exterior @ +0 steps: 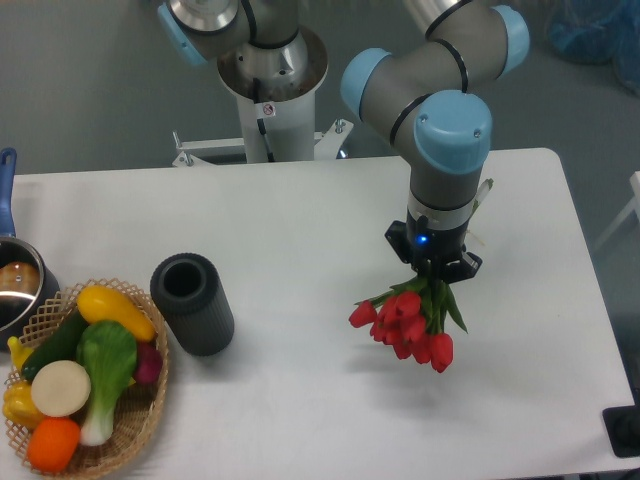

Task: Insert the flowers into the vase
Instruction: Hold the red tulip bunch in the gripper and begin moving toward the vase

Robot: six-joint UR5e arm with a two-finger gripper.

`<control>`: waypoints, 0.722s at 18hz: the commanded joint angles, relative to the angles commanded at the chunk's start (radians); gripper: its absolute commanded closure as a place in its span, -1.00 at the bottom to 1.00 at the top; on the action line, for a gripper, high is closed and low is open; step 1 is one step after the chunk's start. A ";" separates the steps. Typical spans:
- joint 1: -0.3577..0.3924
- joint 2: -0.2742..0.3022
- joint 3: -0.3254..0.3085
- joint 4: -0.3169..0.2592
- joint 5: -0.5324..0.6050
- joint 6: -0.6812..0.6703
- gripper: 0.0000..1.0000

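A white tabletop (300, 230) carries a wicker basket (140, 425) at its front left corner; in the basket lie a yellow squash (115, 308), a dark green cucumber (55, 345), a leafy green vegetable (105, 365), a purple piece (148, 362), an orange (52, 445) and a pale round slice (60, 388); just behind the basket, at the left edge, stands a steel pot (18, 290) with a blue handle (6, 190).

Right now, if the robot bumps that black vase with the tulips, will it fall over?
Maybe. The ribbed black vase stands upright and is taller than it is wide, so a sideways knock near its mouth could tip it. If it falls, its round side would probably roll. The tulips hang heads-down from the gripper and look soft, so a light brush might only nudge it.
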 joint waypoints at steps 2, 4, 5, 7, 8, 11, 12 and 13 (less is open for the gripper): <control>0.011 -0.006 0.000 0.000 0.002 0.011 1.00; 0.037 -0.012 0.005 0.000 0.002 0.023 1.00; 0.051 -0.014 0.011 -0.003 0.002 0.037 1.00; 0.069 -0.018 0.015 -0.005 0.002 0.063 1.00; 0.072 -0.018 0.015 -0.006 0.002 0.069 1.00; 0.072 -0.017 0.014 -0.005 -0.003 0.080 1.00; 0.072 -0.015 0.014 -0.005 -0.006 0.084 1.00; 0.072 -0.012 0.014 -0.006 -0.012 0.086 1.00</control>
